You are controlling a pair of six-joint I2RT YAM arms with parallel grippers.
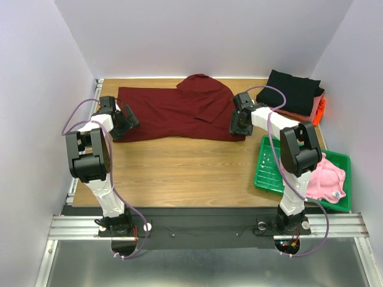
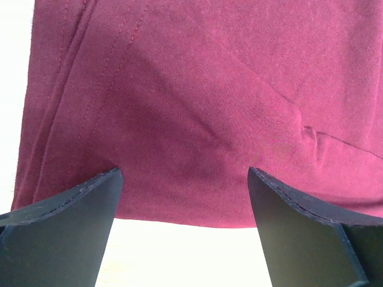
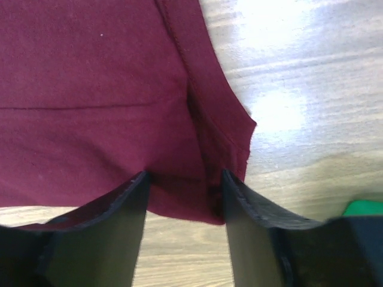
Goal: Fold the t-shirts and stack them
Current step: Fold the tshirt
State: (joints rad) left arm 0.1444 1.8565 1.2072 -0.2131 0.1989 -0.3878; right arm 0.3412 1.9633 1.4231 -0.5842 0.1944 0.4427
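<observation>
Light wooden tabletop, boxed in by plain pale walls. Dark maroon cloth t-shirt lies spread across the far half. Both arms reach forward, wrists pitched down. Left gripper sits at the shirt's left edge, jaws spread wide. Right gripper is at its near right corner, jaws apart with the hem corner between them.

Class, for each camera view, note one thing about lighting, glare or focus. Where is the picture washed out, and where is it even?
Top external: even, soft light and sharp throughout, though the black t-shirt shows little detail. Left wrist: the table below the maroon t-shirt is blown out to near white. Right wrist: bright glare patches on the table at upper right.
</observation>
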